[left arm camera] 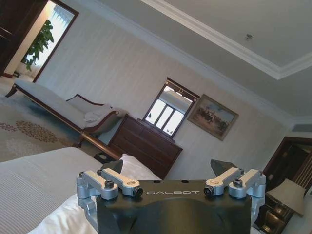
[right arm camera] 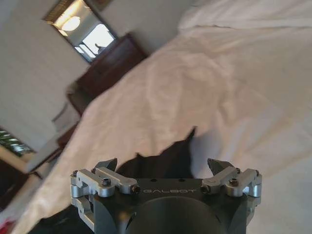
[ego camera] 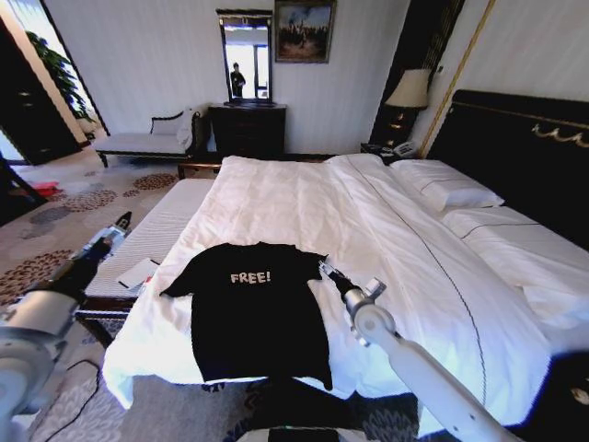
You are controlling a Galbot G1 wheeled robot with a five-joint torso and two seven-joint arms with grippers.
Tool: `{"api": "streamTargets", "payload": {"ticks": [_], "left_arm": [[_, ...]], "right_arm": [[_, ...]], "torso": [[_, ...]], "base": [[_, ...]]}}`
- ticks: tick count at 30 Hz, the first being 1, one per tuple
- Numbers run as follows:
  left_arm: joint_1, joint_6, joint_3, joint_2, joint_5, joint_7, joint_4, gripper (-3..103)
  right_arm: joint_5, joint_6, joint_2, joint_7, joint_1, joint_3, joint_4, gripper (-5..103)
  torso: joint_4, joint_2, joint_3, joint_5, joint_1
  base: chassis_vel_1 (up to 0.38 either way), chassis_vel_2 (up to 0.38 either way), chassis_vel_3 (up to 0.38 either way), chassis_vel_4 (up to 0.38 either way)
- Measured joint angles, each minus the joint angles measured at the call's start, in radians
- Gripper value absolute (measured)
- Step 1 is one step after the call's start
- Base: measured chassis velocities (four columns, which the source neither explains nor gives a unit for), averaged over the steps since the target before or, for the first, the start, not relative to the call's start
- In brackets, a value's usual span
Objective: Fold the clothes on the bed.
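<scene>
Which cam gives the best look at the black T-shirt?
Head view: the whole T-shirt lies flat at the bed's foot, "FREE!" readable, right end effector at its sleeve. Right wrist view catches just a dark sleeve between open fingers. Left wrist view looks at the room instead.

T-shirt lying flat on bed near foot edge; right gripper beside sleeve, left gripper hovering off bed's left.
</scene>
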Motion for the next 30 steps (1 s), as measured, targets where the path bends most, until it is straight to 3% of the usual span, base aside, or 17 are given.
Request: {"api": "streamTargets", "payload": {"ticks": [10, 15, 19, 27, 30], "left_arm": [[0.002, 0.001, 0.038, -0.036, 0.04, -0.002, 0.001, 100], [0.001, 0.001, 0.072, -0.061, 0.069, -0.002, -0.002, 100], [0.001, 0.001, 0.074, -0.064, 0.074, -0.003, 0.0, 100], [0.0, 0.001, 0.069, -0.063, 0.076, -0.007, 0.012, 100], [-0.006, 0.001, 0.075, -0.064, 0.078, -0.009, 0.018, 100]], "right_arm": [[-0.009, -0.04, 0.051, 0.025, 0.104, -0.004, -0.148, 100], [-0.08, -0.037, 0.06, -0.083, 0.175, -0.035, -0.266, 100], [-0.087, -0.036, 0.071, -0.104, 0.224, -0.056, -0.32, 100], [-0.084, -0.042, 0.119, -0.093, 0.282, -0.108, -0.381, 100], [-0.083, -0.061, 0.137, -0.057, 0.299, -0.138, -0.396, 100]], "torso": [[0.0001, 0.0, 0.0, 0.0001, 0.0], [-0.0001, 0.0, 0.0, 0.0002, 0.0], [0.0, 0.0, 0.0, 0.0002, 0.0], [0.0002, 0.0, 0.0, 0.0001, 0.0], [0.0002, 0.0, 0.0, 0.0001, 0.0]], "base": [[0.0, 0.0, 0.0, 0.0], [0.0, 0.0, 0.0, 0.0], [0.0, 0.0, 0.0, 0.0], [0.0, 0.0, 0.0, 0.0], [0.0, 0.0, 0.0, 0.0]]}}
